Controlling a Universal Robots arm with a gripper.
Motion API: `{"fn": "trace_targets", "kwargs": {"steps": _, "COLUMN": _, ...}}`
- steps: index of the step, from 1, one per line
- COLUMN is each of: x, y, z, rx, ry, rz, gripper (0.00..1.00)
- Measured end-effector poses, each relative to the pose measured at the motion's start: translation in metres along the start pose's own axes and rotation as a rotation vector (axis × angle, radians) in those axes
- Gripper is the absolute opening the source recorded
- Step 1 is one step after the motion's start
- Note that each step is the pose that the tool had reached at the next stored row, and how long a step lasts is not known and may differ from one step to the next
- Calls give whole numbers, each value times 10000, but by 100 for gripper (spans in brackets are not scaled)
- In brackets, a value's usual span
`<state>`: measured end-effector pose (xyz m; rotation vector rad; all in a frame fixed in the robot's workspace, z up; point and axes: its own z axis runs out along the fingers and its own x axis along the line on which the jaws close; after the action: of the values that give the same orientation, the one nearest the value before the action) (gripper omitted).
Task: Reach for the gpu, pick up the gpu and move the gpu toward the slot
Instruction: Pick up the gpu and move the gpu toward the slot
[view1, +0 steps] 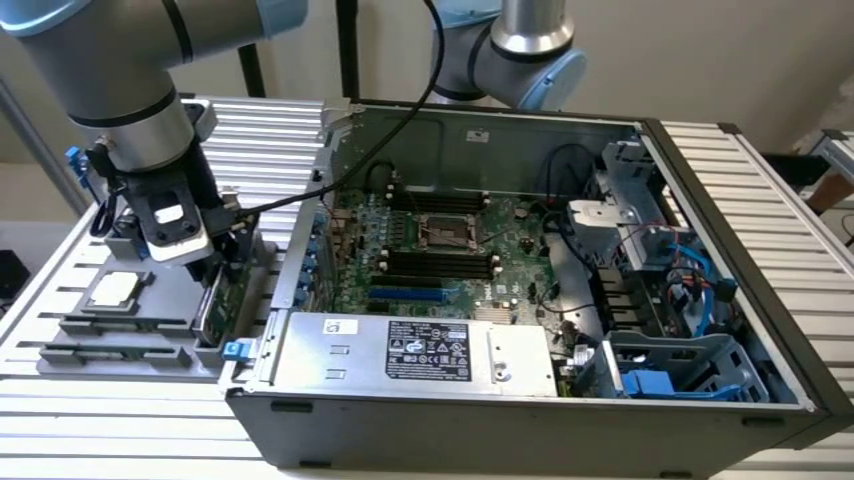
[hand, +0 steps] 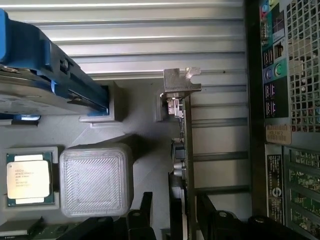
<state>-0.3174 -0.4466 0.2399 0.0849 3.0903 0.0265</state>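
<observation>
The gpu (hand: 188, 150), a thin green card, stands on edge in the grey holder tray (hand: 145, 165), with its silver bracket (hand: 179, 84) at the far end. In the exterior view the gpu (view1: 214, 303) sits upright at the tray's edge beside the open computer case. My gripper (view1: 211, 268) hangs just above it. In the wrist view my gripper (hand: 174, 207) is open, with one black finger (hand: 144, 212) on one side of the card and the other finger (hand: 206, 212) on the opposite side, gaps showing on both. The blue slot (view1: 407, 296) lies on the motherboard (view1: 441, 250).
A square silver CPU (view1: 114, 290) (hand: 28, 179) lies in the tray, next to a grey ribbed block (hand: 96, 180). A hard drive with blue rails (hand: 45, 75) sits beyond. The case wall (view1: 300, 250) rises between tray and motherboard. A power supply (view1: 414, 350) and a second arm (view1: 521, 50) border the case.
</observation>
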Motion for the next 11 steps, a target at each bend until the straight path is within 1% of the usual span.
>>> {"fn": "trace_targets", "kwargs": {"steps": 4, "x": 0, "y": 0, "z": 4, "rx": 35, "ry": -3, "rz": 19, "gripper": 46}}
{"fn": "trace_targets", "kwargs": {"steps": 5, "x": 1, "y": 1, "z": 4, "rx": 43, "ry": -5, "rz": 27, "gripper": 39}}
{"fn": "trace_targets", "kwargs": {"steps": 11, "x": -12, "y": 2, "z": 5, "rx": 78, "ry": -7, "rz": 72, "gripper": 39}}
